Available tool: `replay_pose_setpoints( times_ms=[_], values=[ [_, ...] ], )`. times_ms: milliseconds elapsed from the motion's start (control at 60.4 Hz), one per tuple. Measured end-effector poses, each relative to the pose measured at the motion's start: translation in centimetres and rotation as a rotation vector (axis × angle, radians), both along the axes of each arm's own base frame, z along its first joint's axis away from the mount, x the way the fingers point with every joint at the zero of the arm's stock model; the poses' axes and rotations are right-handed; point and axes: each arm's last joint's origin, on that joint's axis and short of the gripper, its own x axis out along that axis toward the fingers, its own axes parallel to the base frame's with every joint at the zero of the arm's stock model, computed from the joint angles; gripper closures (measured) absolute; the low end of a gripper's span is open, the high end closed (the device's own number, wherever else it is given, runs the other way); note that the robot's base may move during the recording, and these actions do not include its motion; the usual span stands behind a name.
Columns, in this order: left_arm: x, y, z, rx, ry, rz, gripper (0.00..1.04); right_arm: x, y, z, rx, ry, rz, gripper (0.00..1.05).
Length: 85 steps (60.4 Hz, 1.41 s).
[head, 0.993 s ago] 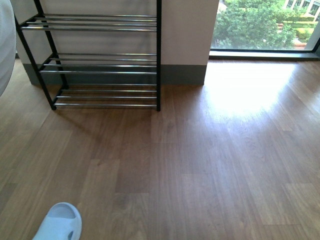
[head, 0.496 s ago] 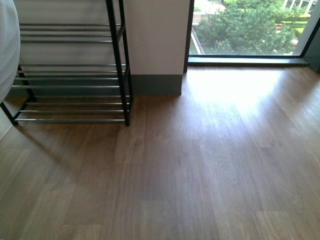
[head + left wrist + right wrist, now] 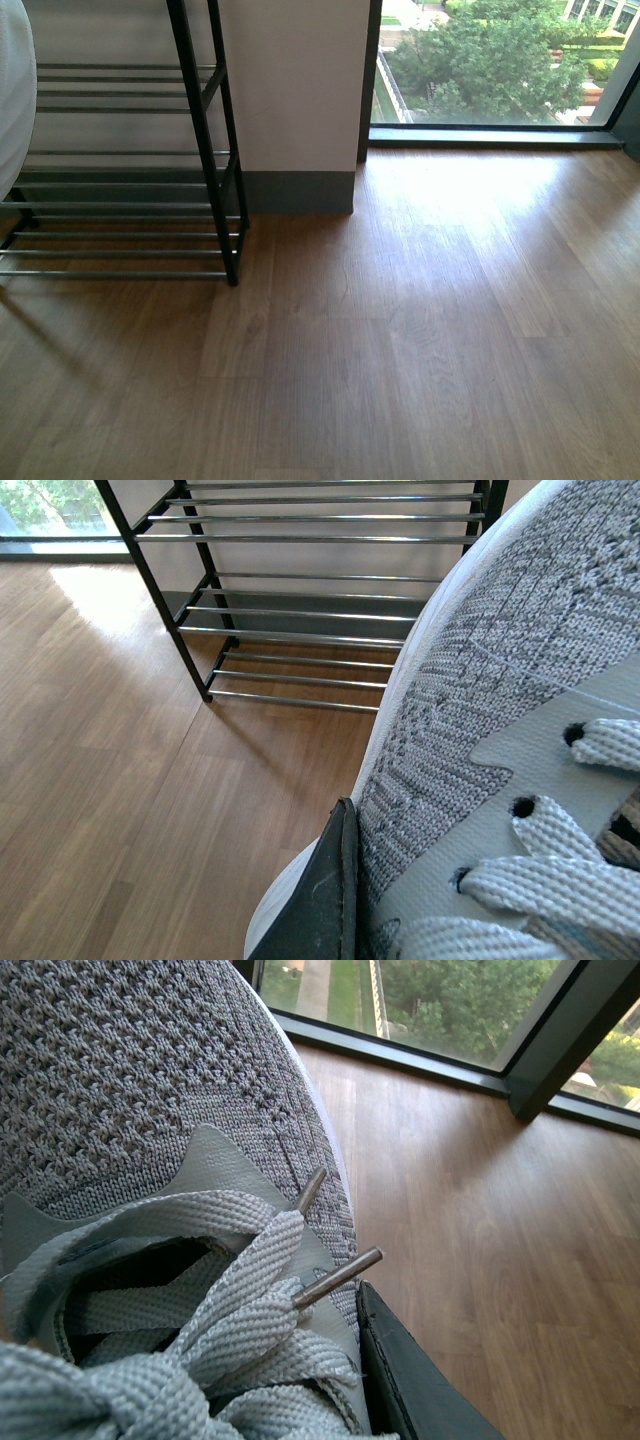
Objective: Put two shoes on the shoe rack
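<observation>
**Grey knit sneakers aloft, one in each gripper**

The left gripper (image 3: 325, 910), half hidden by its load, pinches the left-hand sneaker (image 3: 500, 680) by its side above the wooden floor (image 3: 400, 330). The shoe rack (image 3: 205, 150) stands beyond, far left against the wall. The right gripper (image 3: 400, 1380) clamps the right-hand sneaker (image 3: 130, 1090) likewise, nearer the window (image 3: 490, 60).
</observation>
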Motion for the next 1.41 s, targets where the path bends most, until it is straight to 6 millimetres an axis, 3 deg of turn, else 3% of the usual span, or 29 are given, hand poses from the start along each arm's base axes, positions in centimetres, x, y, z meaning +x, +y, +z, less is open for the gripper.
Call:
replay_pose_setpoints(
  times_ms=[1407],
  values=[
    [0.00, 0.04, 0.00, 0.003, -0.001, 0.008, 1.03, 0.01, 0.04, 0.00, 0.003, -0.001, 0.012, 1.03]
  ],
)
